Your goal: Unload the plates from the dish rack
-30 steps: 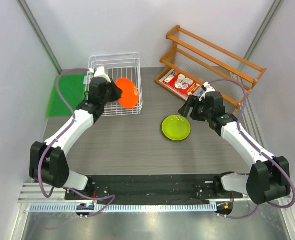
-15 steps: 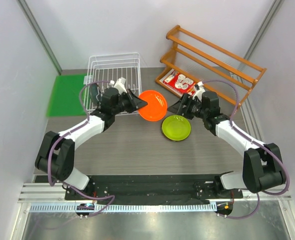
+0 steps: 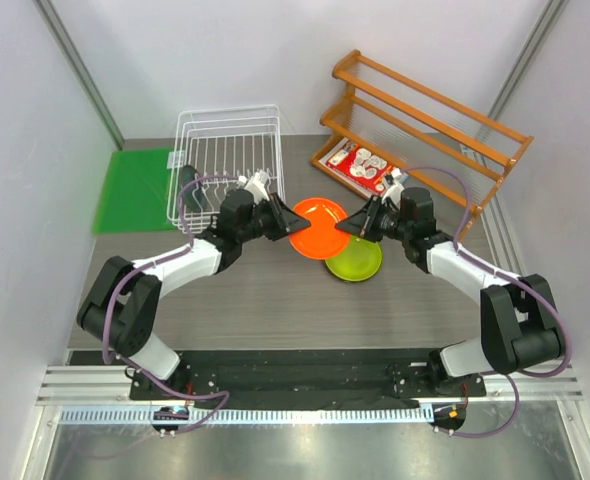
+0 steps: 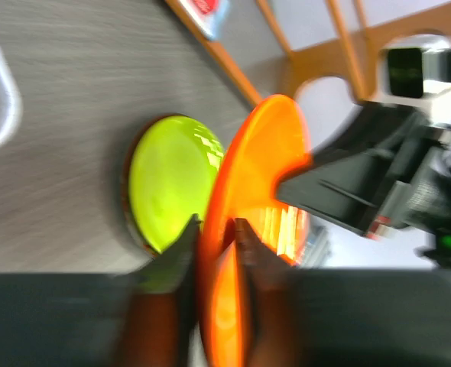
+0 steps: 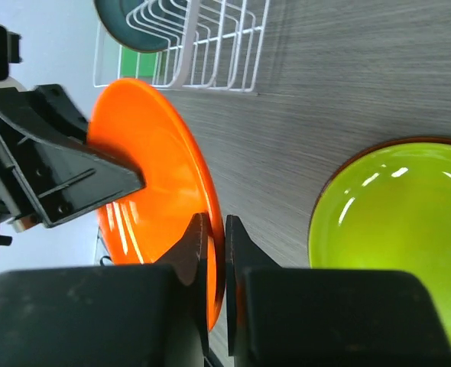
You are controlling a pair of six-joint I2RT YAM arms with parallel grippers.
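Pinching orange plate (image 3: 315, 228) rim: L jaws & R jaws both, above lime plate (image 3: 361, 265).

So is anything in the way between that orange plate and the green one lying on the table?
Nothing visible is. The orange plate is pinched at opposite rims by the left gripper and the right gripper, held over the far rim of the lime green plate. Both wrist views show only open space between the two plates.
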